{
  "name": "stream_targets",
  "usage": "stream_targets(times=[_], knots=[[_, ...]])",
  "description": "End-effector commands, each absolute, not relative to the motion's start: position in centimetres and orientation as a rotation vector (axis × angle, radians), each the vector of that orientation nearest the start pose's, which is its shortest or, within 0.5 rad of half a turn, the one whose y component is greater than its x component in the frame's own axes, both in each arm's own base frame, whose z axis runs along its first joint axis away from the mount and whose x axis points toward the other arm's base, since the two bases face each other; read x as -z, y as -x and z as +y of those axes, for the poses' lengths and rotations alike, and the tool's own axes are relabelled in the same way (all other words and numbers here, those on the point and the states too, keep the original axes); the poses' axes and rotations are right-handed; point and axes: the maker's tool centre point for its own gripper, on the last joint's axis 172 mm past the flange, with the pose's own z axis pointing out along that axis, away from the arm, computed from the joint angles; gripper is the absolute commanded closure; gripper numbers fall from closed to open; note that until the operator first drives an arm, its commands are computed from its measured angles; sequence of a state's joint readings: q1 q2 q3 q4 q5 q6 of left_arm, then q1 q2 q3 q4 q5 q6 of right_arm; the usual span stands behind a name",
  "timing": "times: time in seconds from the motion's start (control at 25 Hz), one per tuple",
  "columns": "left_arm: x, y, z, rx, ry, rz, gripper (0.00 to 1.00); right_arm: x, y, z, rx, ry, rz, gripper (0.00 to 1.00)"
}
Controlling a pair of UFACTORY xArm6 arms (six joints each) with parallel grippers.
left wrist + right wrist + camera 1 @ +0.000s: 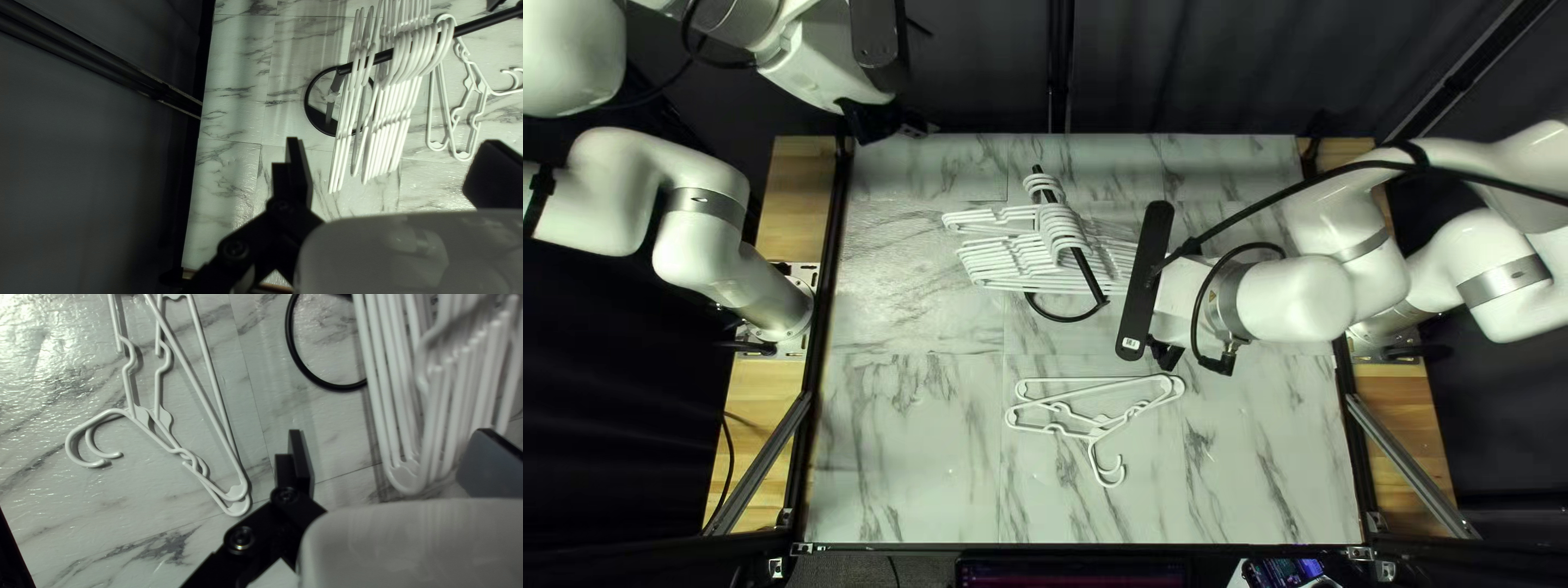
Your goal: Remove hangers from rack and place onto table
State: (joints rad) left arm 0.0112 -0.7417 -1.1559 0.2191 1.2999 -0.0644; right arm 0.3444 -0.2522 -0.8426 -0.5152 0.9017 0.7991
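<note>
Many white hangers point(1046, 256) hang bunched on the black rack's bar point(1087, 272). Two overlapping white hangers point(1089, 419) lie flat on the marble table, nearer its front edge. My right gripper point(1174, 357) is just right of the rack in the top left view; in the right wrist view, that gripper point(396, 460) is open, hanger ends point(406, 476) showing between and beyond its fingers, apparently ungripped. My left gripper point(893, 125) hovers at the far left corner; seen in the left wrist view, the gripper point(395, 171) stands open, with the hanging hangers point(387, 130) ahead.
The rack's round black base ring point(313, 117) rests on the table point(904, 457). My right forearm point(1285, 299) reaches in low over the table's right half. A dark curtain point(1198, 65) stands behind the far edge, and wooden strips point(795, 196) flank the table.
</note>
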Motion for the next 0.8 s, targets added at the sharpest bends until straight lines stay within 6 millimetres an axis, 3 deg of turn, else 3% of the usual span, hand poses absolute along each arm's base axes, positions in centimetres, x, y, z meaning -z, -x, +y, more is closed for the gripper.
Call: stream_targets(times=[0.04,0.8], knots=[[-52.20,-35.85,5.59,0.873,2.803,-0.115,0.00,-22.72,-45.47,7.32,0.661,3.314,0.269,0.00],[-52.20,-35.85,5.59,0.873,2.803,-0.115,0.00,-22.00,-46.01,7.45,0.661,3.298,0.242,0.00]])
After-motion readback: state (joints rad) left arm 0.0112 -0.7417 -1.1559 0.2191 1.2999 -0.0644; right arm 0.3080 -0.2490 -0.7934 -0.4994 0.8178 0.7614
